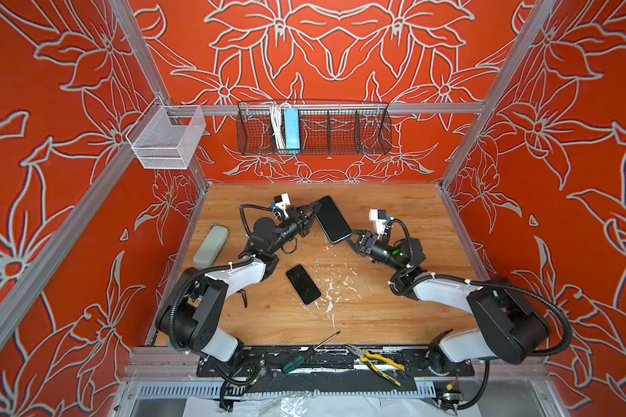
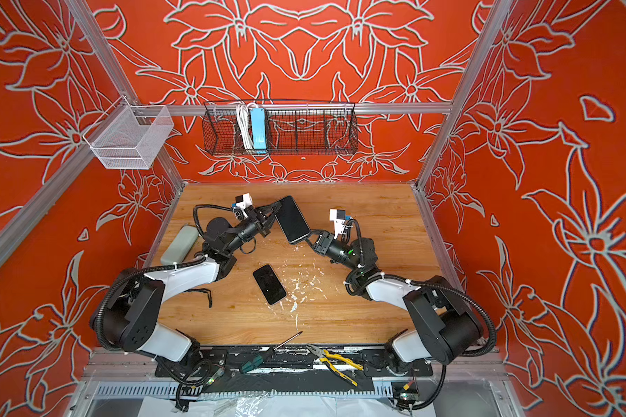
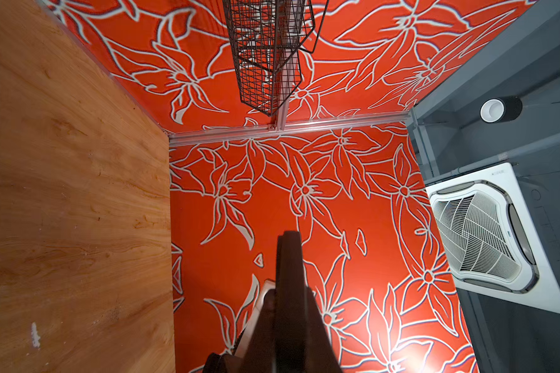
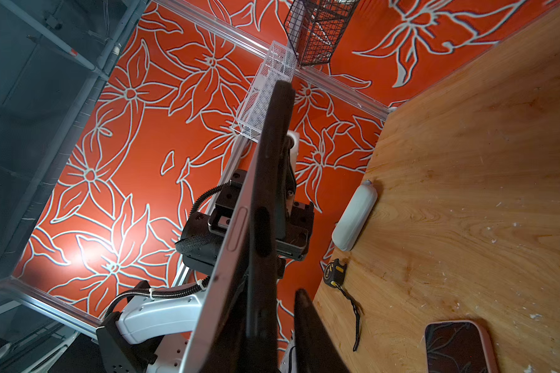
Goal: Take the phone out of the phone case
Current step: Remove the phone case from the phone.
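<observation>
Over the far middle of the table [image 1: 394,296] you've got the phone [image 1: 332,219] up in the air, tilted, screen up, strung between the two arms. There's a second phone [image 1: 303,284] lying flat nearer you, so don't mix them up.

From the right wrist view, the black case [image 4: 267,193] looks like it's already lifting off the phone's silver side at the near-right end. I'd work from there. Pinch the phone body only at that end and keep the case lip out of the bite, or you'll just clamp the two back together. Then pull along the phone's length and peel one corner at a time instead of yanking. Go easy on the squeeze, since that silver edge looks slick.

The left gripper [image 1: 313,212] is clenched tight at the far-left corner, on what I take to be the case edge. The right gripper [image 1: 351,241] straddles the near-right end with its jaws only partly apart. There's a sliver of gap between the case and the one finger [image 4: 311,332] I can see, so it's not gripping yet. The other finger is hidden behind the phone.
</observation>
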Tool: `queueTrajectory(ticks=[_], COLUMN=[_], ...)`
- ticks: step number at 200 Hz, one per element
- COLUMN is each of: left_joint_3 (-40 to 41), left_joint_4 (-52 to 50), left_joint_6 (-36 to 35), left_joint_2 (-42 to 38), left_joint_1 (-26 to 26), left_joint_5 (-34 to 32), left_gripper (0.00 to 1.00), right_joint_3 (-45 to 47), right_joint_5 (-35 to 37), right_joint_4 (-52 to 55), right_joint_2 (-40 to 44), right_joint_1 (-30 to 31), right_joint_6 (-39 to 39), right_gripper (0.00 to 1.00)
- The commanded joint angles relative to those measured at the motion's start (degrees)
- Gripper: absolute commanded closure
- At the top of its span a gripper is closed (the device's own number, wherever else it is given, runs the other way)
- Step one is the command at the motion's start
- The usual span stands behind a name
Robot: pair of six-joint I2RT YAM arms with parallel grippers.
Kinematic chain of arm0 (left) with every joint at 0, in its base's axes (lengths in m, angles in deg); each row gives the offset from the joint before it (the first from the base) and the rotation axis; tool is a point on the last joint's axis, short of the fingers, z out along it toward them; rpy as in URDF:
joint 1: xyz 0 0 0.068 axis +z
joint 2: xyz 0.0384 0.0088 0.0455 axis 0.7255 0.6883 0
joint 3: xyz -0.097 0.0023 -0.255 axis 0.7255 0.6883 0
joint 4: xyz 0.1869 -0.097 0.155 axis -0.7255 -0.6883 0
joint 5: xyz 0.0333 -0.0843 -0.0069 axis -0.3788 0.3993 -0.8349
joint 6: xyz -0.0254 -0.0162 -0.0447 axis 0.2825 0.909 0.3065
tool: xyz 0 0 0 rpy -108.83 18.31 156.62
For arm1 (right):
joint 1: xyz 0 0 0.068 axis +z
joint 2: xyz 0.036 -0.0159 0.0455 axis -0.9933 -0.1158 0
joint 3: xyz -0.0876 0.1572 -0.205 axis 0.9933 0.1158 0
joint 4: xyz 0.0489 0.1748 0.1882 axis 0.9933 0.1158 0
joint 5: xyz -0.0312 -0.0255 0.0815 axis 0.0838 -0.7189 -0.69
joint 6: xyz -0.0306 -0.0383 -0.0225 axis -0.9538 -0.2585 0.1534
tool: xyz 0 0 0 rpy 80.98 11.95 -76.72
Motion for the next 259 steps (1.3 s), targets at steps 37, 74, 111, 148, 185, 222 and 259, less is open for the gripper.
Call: queueTrajectory(ticks=[37,74,111,148,185,222,259], left_joint_3=[-0.48,-0.48,-0.57,-0.99,-1.36,-1.80,-1.31], left_joint_4=[5.20,5.22,5.31,4.70,3.31,2.59,1.85], left_joint_6=[1.38,1.27,1.23,1.16,0.11,-0.47,-1.03], left_joint_2=[0.52,1.15,1.77,1.90,1.64,1.85,1.17], left_joint_1=[-0.63,-0.79,-0.89,-1.11,-1.67,-2.47,-3.11], left_joint_5=[0.13,0.04,0.13,0.04,0.04,-0.31,-0.88], left_gripper=[1.00,0.99,0.88,0.74,0.71,0.67,0.64], right_joint_3=[1.29,1.86,3.01,3.81,4.07,4.24,4.61], right_joint_5=[1.04,1.87,3.52,4.37,4.85,5.12,5.61], right_joint_4=[-2.85,-4.16,-7.42,-8.66,-6.36,-4.66,-4.26], right_joint_2=[-0.57,-0.61,-1.26,-0.52,1.11,2.66,3.68], right_joint_1=[-0.50,-0.51,-0.42,-0.42,-0.42,-0.37,-0.38], right_joint_6=[1.54,3.17,6.14,7.04,6.64,5.94,5.98], right_gripper=[0.86,0.92,0.97,0.99,0.99,0.99,1.00])
